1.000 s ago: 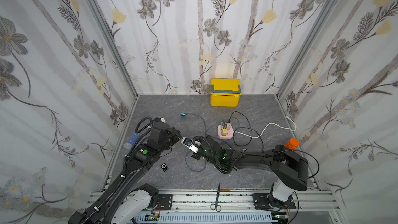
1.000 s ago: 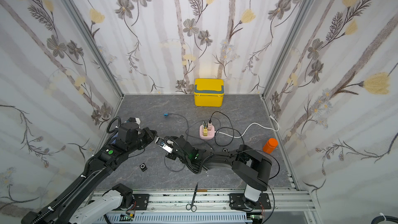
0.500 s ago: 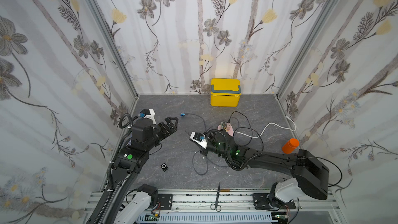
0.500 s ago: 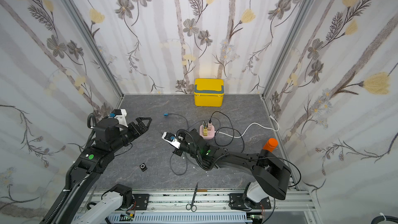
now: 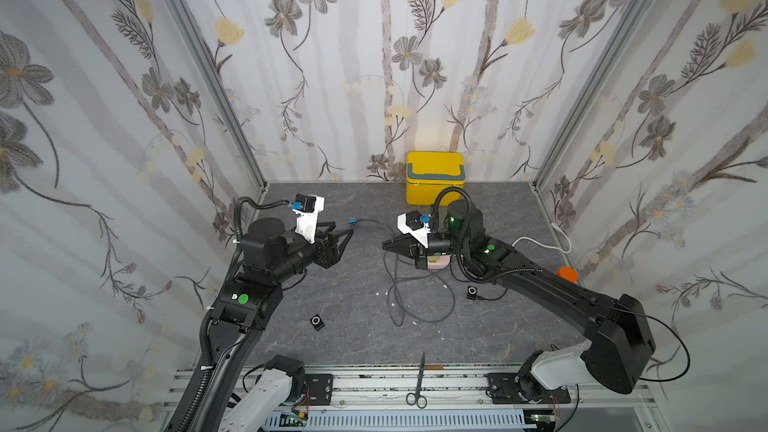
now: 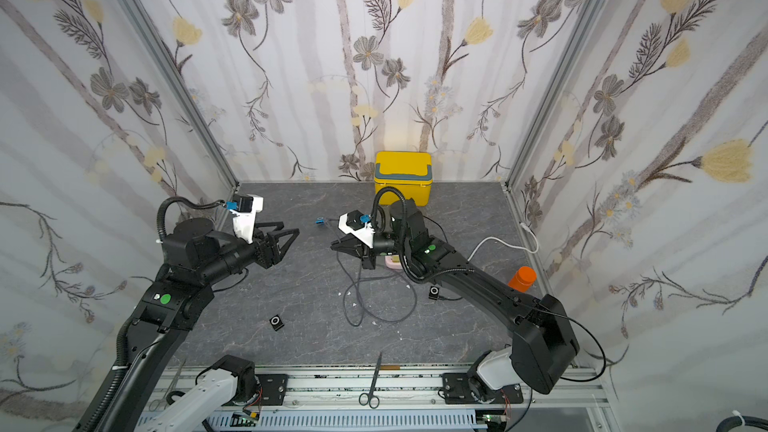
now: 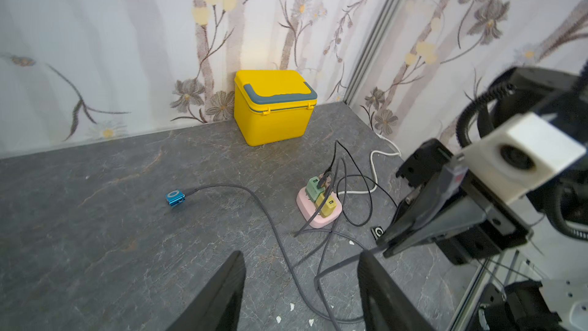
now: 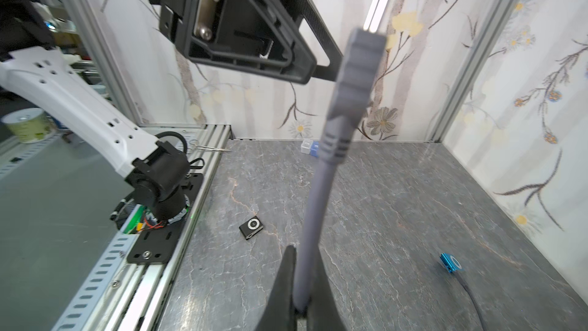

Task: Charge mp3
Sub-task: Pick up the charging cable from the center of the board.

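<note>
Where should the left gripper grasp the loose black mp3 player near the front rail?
Probably from straight above, left gripper pinching two opposite thin edges of the black mp3 player: it lies flat, wheel up, too thin to take sideways. Keep its port edge free for the grey cable.

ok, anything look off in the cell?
Scissors lie on the front rail, off the tabletop. Small white flecks are scattered around the slack loops of the grey cable. Nothing looks damaged.

Floral-papered walls (image 5: pixel 353 56), grey marbled floor (image 5: pixel 353 342)
</note>
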